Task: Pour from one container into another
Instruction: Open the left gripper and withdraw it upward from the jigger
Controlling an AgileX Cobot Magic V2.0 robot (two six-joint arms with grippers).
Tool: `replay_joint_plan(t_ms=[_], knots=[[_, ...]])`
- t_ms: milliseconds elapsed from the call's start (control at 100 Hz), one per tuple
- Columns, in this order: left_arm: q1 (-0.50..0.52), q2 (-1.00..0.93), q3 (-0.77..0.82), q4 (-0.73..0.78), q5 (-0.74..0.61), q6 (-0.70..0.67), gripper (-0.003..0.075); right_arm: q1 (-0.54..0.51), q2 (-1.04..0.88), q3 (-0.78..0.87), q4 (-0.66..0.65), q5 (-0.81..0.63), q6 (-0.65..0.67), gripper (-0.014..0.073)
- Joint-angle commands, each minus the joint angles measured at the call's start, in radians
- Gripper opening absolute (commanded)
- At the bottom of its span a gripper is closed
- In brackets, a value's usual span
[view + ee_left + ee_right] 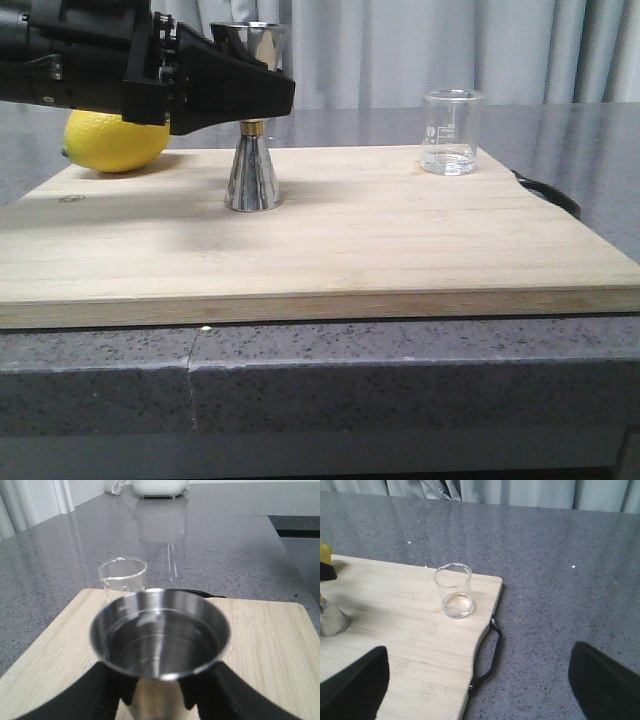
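Note:
The steel jigger stands upright on the wooden board, left of the middle. My left gripper comes in from the left and is partly open around its upper cone. In the left wrist view the black fingers are on both sides of the jigger just below the cup. The clear glass beaker stands at the board's far right with a little clear liquid at its bottom, apart from both grippers. My right gripper hangs open above the board's edge, some way short of the beaker.
A yellow lemon lies at the board's far left, behind the left arm. A black handle juts from the board's right edge. Grey speckled counter surrounds the board. A white appliance stands far off.

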Motion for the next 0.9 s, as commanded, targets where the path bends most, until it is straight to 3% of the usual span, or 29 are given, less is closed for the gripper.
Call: replay_joint_plan(t_ms=[0, 110, 340, 450, 700, 890], knots=[[-0.007, -0.036, -0.021, -0.098, 0.099, -0.002, 0.0350, 0.001, -0.007, -0.028, -0.010, -0.080, 0.001, 0.0658], [-0.007, -0.036, -0.021, -0.098, 0.051, -0.002, 0.0390, 0.001, -0.007, -0.028, -0.010, -0.080, 0.001, 0.0658], [-0.007, -0.067, -0.021, -0.055, -0.032, -0.097, 0.0549, 0.001, -0.007, -0.028, -0.010, -0.080, 0.001, 0.0658], [-0.007, -0.114, -0.021, -0.002, -0.111, -0.176, 0.0557, 0.001, -0.007, -0.028, -0.010, -0.080, 0.001, 0.0658], [-0.007, -0.274, -0.023, 0.302, -0.206, -0.451, 0.0557, 0.001, -0.007, -0.030, -0.010, -0.031, 0.001, 0.0658], [-0.007, -0.432, -0.027, 0.664, -0.261, -0.824, 0.0557, 0.001, -0.007, -0.040, -0.010, 0.104, 0.001, 0.0658]])
